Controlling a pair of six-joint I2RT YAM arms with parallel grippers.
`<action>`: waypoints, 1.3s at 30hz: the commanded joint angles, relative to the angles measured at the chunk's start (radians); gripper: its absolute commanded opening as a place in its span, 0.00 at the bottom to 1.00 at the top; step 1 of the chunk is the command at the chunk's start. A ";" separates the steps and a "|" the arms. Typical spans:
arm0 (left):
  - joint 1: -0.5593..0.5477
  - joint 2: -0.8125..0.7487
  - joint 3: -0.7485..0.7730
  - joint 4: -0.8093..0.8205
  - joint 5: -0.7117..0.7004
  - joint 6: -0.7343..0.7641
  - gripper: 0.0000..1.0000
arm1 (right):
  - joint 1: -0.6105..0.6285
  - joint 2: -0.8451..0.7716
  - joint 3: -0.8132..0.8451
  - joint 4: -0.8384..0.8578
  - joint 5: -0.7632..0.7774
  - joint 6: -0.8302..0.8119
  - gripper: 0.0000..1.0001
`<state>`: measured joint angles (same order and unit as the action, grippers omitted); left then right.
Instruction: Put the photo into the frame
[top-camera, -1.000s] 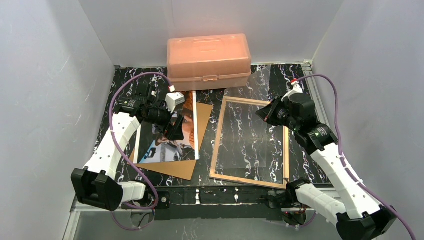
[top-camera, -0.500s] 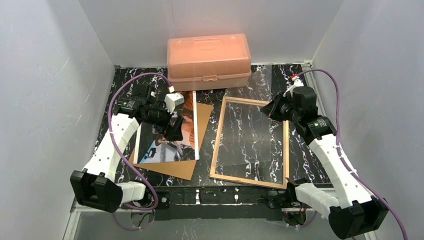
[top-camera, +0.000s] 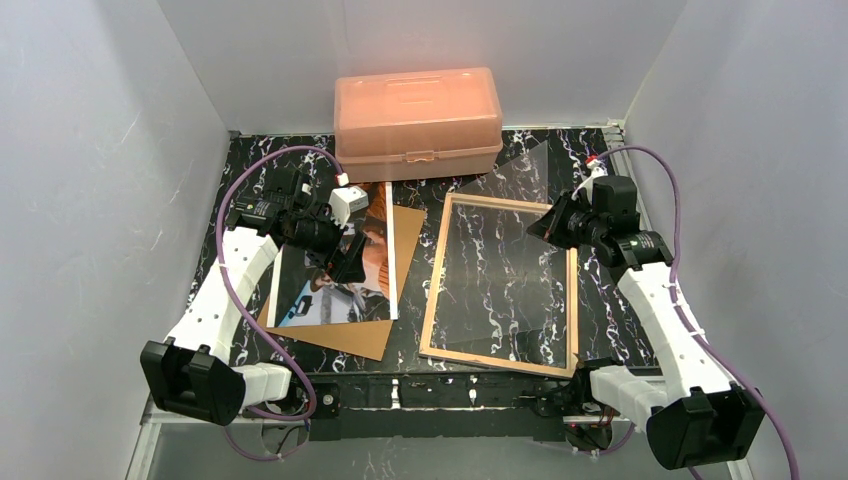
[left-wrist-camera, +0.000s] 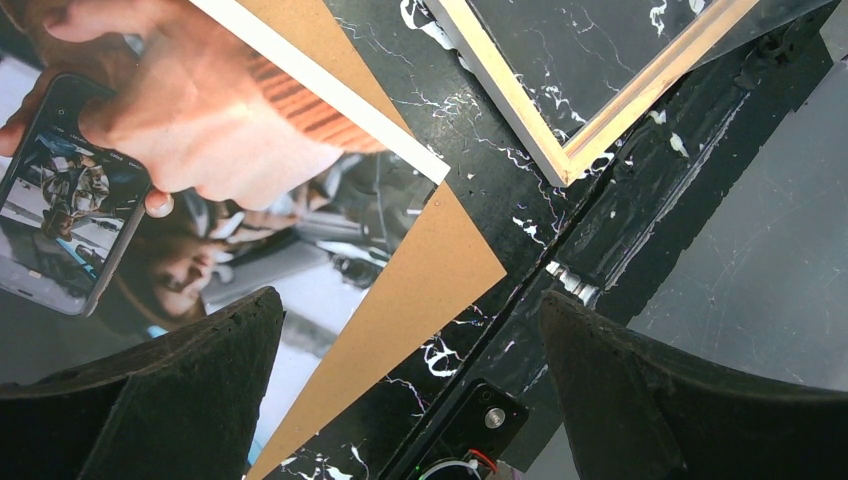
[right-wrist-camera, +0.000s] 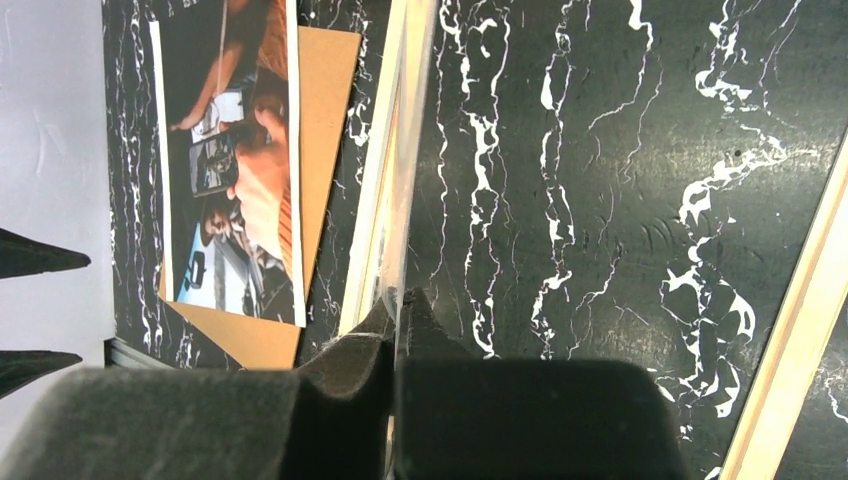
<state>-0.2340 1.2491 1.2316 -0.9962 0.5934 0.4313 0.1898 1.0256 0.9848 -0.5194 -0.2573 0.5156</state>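
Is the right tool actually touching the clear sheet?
Touching. Right wrist view: the right tool is shut on the clear sheet, whose thin edge runs out from between its pads. Top view: sheet tilted up over the frame.

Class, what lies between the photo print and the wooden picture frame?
A corner of the brown backing board juts from under the white-bordered paper photo, then bare black marble tabletop reaches the tan wooden frame; overhead view.

The left arm (top-camera: 225, 290) reaches forward, its left gripper (top-camera: 345, 258) pointing down with jaws spread wide. The right arm (top-camera: 660, 310) angles inward, the right gripper (top-camera: 541, 224) with jaws pinched shut on a clear sheet (top-camera: 515, 180).
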 joint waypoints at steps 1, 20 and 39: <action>-0.004 -0.037 0.019 -0.031 0.008 0.014 0.98 | -0.011 -0.010 -0.022 0.045 -0.059 -0.021 0.01; -0.005 -0.062 -0.015 -0.021 0.009 0.010 0.98 | -0.027 -0.123 -0.177 0.200 -0.134 0.234 0.01; -0.005 -0.084 -0.063 -0.003 0.018 -0.011 0.98 | -0.039 -0.116 -0.205 0.299 -0.189 0.354 0.01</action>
<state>-0.2340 1.1965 1.2060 -0.9932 0.5873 0.4335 0.1589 0.9115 0.7868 -0.3206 -0.3996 0.8089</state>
